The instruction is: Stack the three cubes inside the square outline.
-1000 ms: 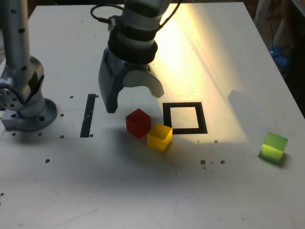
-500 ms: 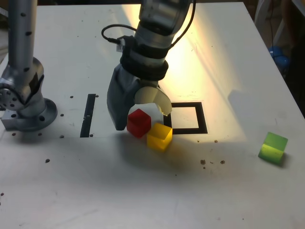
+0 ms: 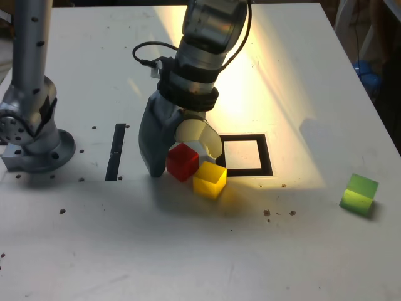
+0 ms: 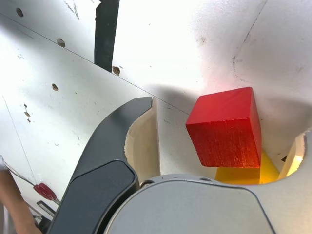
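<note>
Since the earlier frame the gripper (image 3: 182,162) had dropped to the table (image 3: 188,251), jaws spread around the red cube (image 3: 182,161), not clamped, the yellow cube (image 3: 209,180) touching at its four o'clock beside the square outline (image 3: 243,155).

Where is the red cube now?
In the exterior view, the red cube sits on the table between the open gripper's jaws, touching the yellow cube and left of the square outline.
</note>
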### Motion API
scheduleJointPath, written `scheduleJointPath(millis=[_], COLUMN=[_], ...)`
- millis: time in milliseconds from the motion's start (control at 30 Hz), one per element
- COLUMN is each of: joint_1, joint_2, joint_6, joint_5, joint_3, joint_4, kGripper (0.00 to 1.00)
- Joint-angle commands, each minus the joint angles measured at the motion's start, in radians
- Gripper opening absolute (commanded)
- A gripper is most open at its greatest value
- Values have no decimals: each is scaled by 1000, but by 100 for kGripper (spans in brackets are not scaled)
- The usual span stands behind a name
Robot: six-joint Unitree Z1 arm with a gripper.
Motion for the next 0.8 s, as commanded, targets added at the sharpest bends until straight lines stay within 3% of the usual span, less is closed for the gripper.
scheduleJointPath(millis=[0,233,600,767], joint_1=[6,17,43,45], joint_2=[8,10,13,17], joint_6=[10,18,40,43], joint_5=[-7,-18,-21,-21], joint_3=[1,5,19,23], joint_4=[-4,-9,-58,-78], kGripper=[88,72,64,54])
